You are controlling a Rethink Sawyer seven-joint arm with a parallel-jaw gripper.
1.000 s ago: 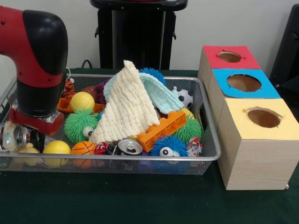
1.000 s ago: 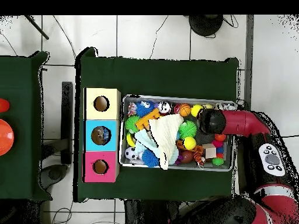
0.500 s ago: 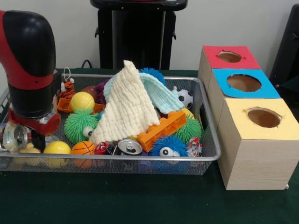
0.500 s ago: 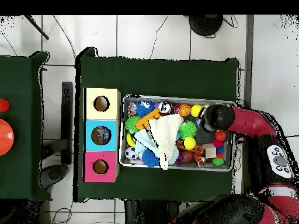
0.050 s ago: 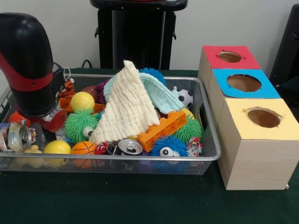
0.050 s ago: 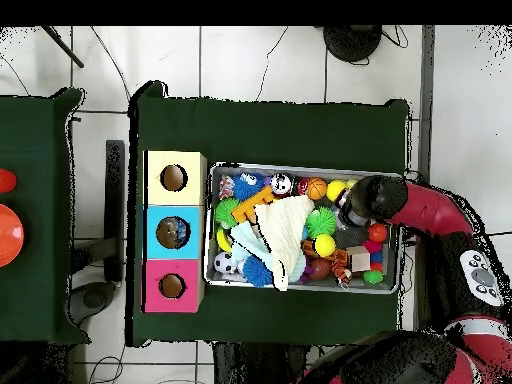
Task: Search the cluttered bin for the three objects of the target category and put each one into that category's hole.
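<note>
The arm's gripper [image 5: 35, 122] sits low in the wire bin [image 5: 212, 149] at its end farthest from the 3 boxes, beside a crushed can [image 5: 17, 136]; whether it is wide, narrow or holding anything cannot be told, as the wrist housing hides it. A cream cloth [image 5: 126, 105] is draped over the central clutter, likely hiding items. A second can [image 5: 129, 147] lies at the front wall. The red hole [image 5: 230, 56], blue hole [image 5: 244, 82] and yellow hole [image 5: 264, 117] stand alongside on the table [image 5: 117, 200], within reach for drops.

A silvery wire-mesh bin [image 5: 205, 140] holds a waffle-textured cloth [image 5: 126, 107], shiny metal cans [image 5: 129, 147], spiky rubbery balls [image 5: 80, 125]; beside it, matt pale wooden boxes [image 5: 254, 158]
</note>
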